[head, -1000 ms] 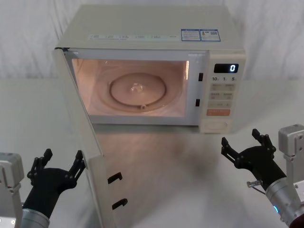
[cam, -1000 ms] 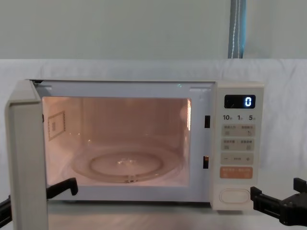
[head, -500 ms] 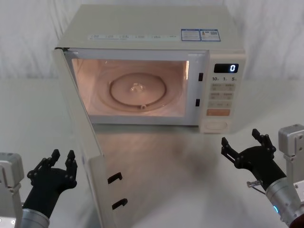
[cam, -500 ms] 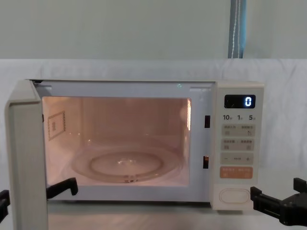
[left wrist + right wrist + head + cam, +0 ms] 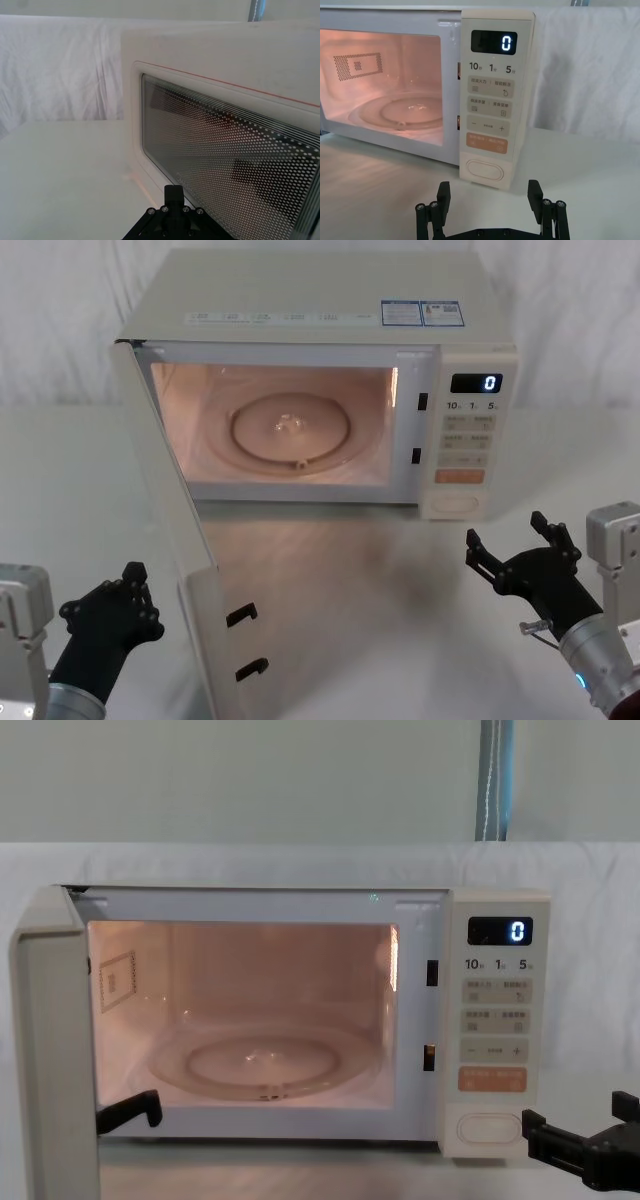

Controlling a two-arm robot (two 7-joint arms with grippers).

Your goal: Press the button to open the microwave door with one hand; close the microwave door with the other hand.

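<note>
To the left of the open microwave door (image 5: 190, 570), the left hand (image 5: 128, 592) is closed, empty; right hand (image 5: 510, 545) spread, empty.

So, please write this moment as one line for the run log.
microwave door: open | button: untouched | left hand: shut, outside door | right hand: open, below button

we see white draped cloth (image 5: 250, 865) behind | pale wall (image 5: 250, 780) above | white tabletop (image 5: 400, 620) below
</note>
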